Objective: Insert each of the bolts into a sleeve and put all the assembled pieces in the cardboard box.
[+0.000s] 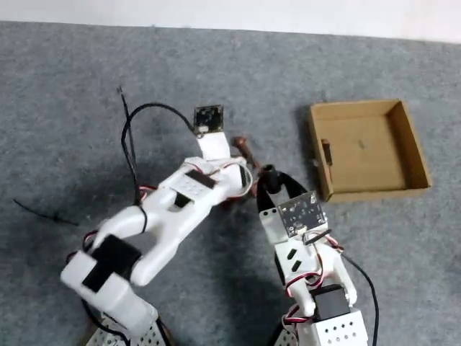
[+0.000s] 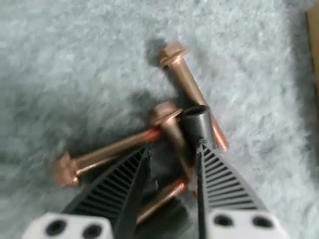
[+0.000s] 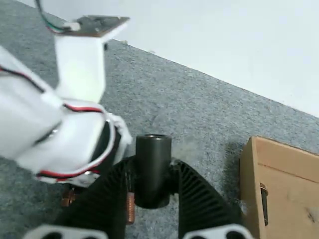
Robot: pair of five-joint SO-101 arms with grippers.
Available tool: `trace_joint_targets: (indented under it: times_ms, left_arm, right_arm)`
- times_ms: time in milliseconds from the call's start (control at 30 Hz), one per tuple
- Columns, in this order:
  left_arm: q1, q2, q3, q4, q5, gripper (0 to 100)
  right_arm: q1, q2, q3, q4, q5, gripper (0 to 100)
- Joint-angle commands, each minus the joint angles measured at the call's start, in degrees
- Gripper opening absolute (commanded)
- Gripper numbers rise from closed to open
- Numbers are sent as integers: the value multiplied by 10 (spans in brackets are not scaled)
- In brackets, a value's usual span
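Observation:
Several copper bolts (image 2: 182,74) lie in a loose pile on the grey carpet. My left gripper (image 2: 173,145) hangs over the pile, open, with one bolt (image 2: 168,122) between its fingers. A black sleeve (image 2: 197,122) sits just past one fingertip. My right gripper (image 3: 152,174) is shut on an upright black sleeve (image 3: 152,164), close beside the left arm's wrist. From above, that sleeve (image 1: 270,173) stands just right of a bolt (image 1: 241,146). The cardboard box (image 1: 403,137) is at the right, with one dark assembled piece (image 1: 326,153) along its left wall.
A black cable (image 1: 130,137) loops over the carpet left of the left arm, and a thin black tie (image 1: 43,214) lies farther left. A white wall edge (image 1: 288,14) runs along the far side. Open carpet lies between the grippers and the box.

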Motion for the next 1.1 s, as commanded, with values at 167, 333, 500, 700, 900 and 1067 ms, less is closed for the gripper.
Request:
trace_joint_targets:
  times_ms: [167, 333, 500, 700, 900, 1067]
  left_arm:
    - [12, 51, -68, 2, 4, 148]
    - [36, 53, -68, 2, 4, 148]
    - [35, 55, -72, 3, 4, 148]
    - [35, 57, -72, 3, 4, 148]
    - [36, 121, -139, 62, 4, 147]
    - [40, 155, -222, 178, 5, 145]
  right_arm:
    - [5, -9, 67, 0, 1, 5]
    - [5, -10, 67, 0, 1, 5]
    - [5, -10, 67, 0, 1, 5]
    - [5, -10, 67, 0, 1, 5]
    - [5, -10, 67, 0, 1, 5]
    - [6, -10, 67, 0, 1, 5]
